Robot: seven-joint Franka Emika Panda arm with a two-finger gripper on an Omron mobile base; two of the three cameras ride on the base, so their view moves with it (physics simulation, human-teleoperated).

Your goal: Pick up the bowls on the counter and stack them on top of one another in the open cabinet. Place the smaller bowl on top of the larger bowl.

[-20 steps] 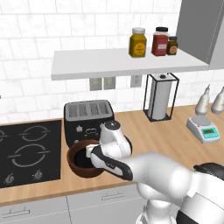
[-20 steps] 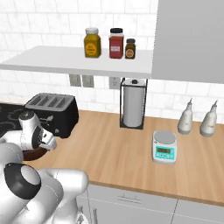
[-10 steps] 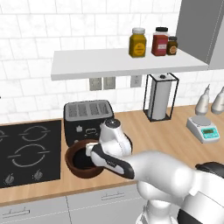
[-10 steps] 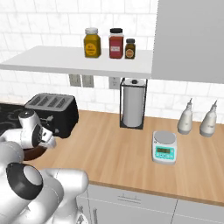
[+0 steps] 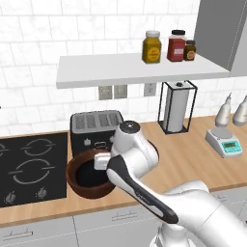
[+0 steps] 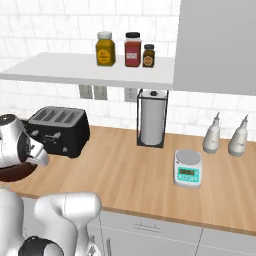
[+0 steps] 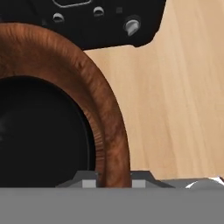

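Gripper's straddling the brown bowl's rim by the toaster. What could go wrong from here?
1. The gripper holds only the rim of the larger bowl, so the deep bowl may tilt or slip when lifted higher.
2. The toaster stands right behind it; a swing could bump it.
3. The jars crowd the open cabinet shelf's right end.

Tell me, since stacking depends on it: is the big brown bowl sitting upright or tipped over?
Upright. The larger bowl is held just above the counter with its mouth facing up, dark inside showing, in front of the toaster; the gripper straddles its rim.

light: bright, even | shadows: soft, faint | focus: sharp | glare: none
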